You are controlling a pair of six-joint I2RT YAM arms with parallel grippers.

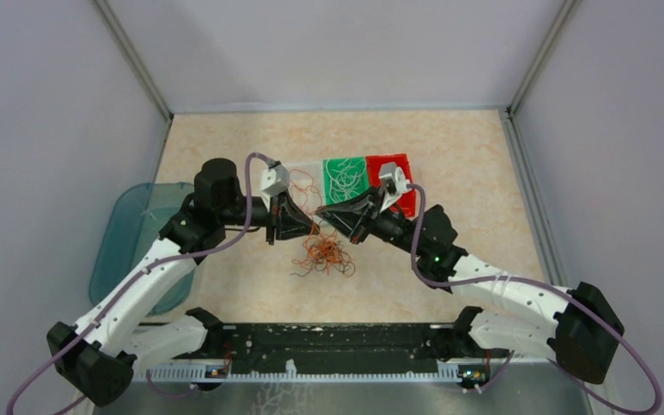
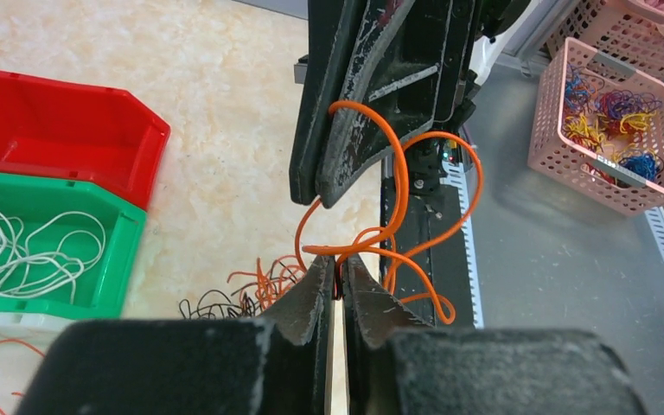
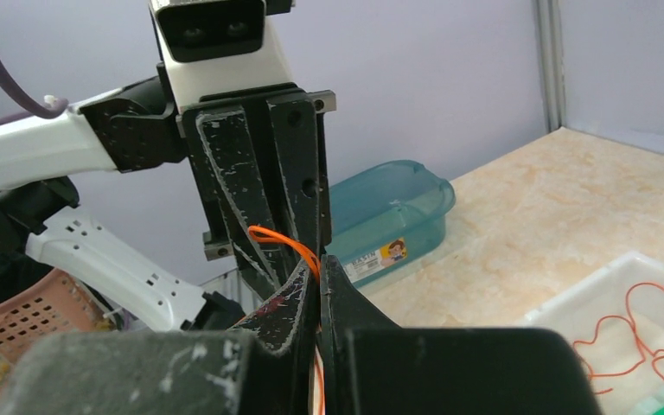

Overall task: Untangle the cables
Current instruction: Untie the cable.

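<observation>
Left of the green bin, your left gripper is clenched on an orange cable. Just in front of the bin, your right gripper meets it tip to tip and pinches the same cable. On the near side of the bin, the other cables, orange and black, lie tangled on the table. White cables fill the bin.
</observation>
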